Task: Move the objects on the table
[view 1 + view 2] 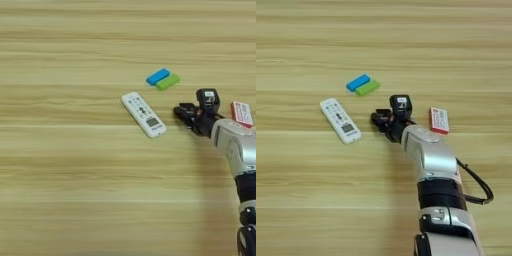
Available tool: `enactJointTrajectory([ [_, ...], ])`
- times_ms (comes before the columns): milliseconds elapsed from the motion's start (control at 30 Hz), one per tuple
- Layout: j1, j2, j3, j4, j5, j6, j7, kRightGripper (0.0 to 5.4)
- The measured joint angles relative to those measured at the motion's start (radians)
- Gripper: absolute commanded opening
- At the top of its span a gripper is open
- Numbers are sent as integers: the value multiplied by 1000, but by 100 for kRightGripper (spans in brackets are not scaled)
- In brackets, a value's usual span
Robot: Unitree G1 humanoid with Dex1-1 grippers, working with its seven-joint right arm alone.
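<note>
Bright, even overhead light on the light yellowish wood-grain tabletop (60, 190); faint soft shadow beside the silver forearm (428, 152); no glare; overall slightly soft focus.

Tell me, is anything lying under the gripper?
Only bare table shows around the right gripper. The white remote lies apart, at its left. The spot directly beneath is covered.

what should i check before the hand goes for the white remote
1. Remote in view, flat on the table: ok
2. Path from the hand left to the remote free of things: ok
3. Blue block and green block lie apart from the remote, farther back: ok
4. Red-and-white card sits to the right, out of the way: ok
5. Hand's opening wide enough: cannot tell
</note>
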Motion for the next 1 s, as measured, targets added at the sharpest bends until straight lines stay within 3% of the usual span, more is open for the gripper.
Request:
enactJointTrajectory([
  [600, 12, -1, 28, -34, -4, 17, 23, 248],
  [633, 12, -1, 28, -34, -4, 17, 23, 284],
  [1000, 12, 0, 30, -35, -13, 16, 23, 412],
])
